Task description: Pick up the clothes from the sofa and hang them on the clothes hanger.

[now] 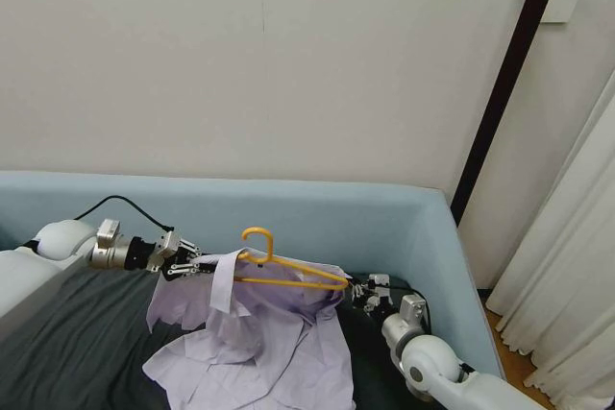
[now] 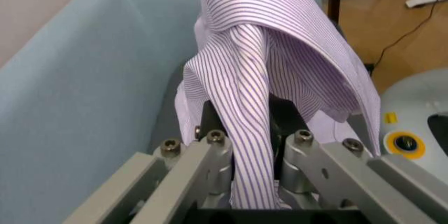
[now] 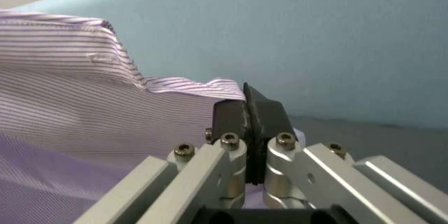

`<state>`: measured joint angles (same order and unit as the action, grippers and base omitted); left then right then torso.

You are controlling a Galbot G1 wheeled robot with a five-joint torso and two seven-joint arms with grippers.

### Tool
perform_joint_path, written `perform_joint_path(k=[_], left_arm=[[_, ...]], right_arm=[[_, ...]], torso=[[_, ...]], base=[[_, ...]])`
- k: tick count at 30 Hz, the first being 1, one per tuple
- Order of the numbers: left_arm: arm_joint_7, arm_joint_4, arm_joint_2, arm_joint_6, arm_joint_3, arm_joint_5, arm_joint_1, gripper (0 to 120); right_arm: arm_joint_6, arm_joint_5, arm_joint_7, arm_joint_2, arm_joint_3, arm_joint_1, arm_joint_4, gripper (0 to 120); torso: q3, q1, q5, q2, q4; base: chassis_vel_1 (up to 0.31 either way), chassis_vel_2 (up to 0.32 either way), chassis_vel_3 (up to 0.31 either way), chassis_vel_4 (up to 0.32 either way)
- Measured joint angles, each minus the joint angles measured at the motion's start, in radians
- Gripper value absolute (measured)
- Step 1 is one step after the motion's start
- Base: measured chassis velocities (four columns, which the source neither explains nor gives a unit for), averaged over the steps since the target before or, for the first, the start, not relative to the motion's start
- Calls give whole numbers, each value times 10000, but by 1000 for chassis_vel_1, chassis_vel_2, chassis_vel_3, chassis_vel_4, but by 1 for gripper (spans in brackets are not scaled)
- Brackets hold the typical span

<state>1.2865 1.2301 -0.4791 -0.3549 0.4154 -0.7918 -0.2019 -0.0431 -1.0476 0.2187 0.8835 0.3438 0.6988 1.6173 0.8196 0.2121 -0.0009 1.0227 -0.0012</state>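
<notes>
Jaws of left gripper (image 1: 188,264): closed on a fold of the lilac pin-striped shirt (image 1: 259,348). The striped band runs straight between the pads in the left wrist view, and the cloth is held up off the seat.

Jaws of right gripper (image 1: 357,291): black pads pressed flat together, with the shirt edge meeting them. Cannot tell whether the hanger tip is pinched as well.

Yellow thin-rod clothes hanger (image 1: 288,274) sits between the two grippers, hook up, arms partly inside the upper part of the shirt. Rest of the shirt drapes down into a crumpled heap on the dark grey seat cushion (image 1: 77,333) of the pale blue upholstered sofa (image 1: 317,213).

Step in hand, by my reading: seating the shirt on the hanger. The shoulder on the right gripper's side looks not yet over the hanger's end.

To do it well:
- Draw the shirt edge outward and over that end, with gentle tension so the hanger doesn't tip.
- Hold the left side firm as the anchor.
- Lift both sides evenly so the tail clears the cushion without snagging.

Risk: thin fabric slipping out of a narrow pinch.
</notes>
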Motion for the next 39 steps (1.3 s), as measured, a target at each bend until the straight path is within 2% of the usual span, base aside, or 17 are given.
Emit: perform_joint_path(k=[9,10,13,22,29,34,39], left_arm=[[-362,223,321,-232,-663,1148,-437,7],[-507,254,368,-232,-847,1449,-538,7],[-880,256,356,-229,-1055,2124,-557,7],[-1681,107,238,8,-1176,2953,-449,7],[-2351,180,113,148,-1005,2469,-576,7],[-2356,500,3,94,-665,1615,-754,7],[-2409,514,-206,130,-568,1335,-772,7]], right_arm=[[-251,578,-47,-298,302,-358,440,0],[-272,767,-1,-366,385,-458,618,0],[-316,1093,57,-557,420,-539,958,0],[-295,1434,186,-947,369,-554,1739,0],[-25,1195,410,-1140,438,-463,2933,0],[218,962,591,-1182,588,-578,3418,0],[369,886,644,-1373,647,-555,3824,0]], torso=[[0,0,1,0,-3],[0,-1,1,0,6],[0,0,1,0,1],[0,0,1,0,-1],[-1,0,2,0,-1],[-1,0,1,0,0],[0,0,1,0,-1]], base=[[0,0,0,0],[0,0,0,0],[0,0,0,0],[0,0,0,0],[0,0,0,0],[0,0,0,0],[0,0,0,0]])
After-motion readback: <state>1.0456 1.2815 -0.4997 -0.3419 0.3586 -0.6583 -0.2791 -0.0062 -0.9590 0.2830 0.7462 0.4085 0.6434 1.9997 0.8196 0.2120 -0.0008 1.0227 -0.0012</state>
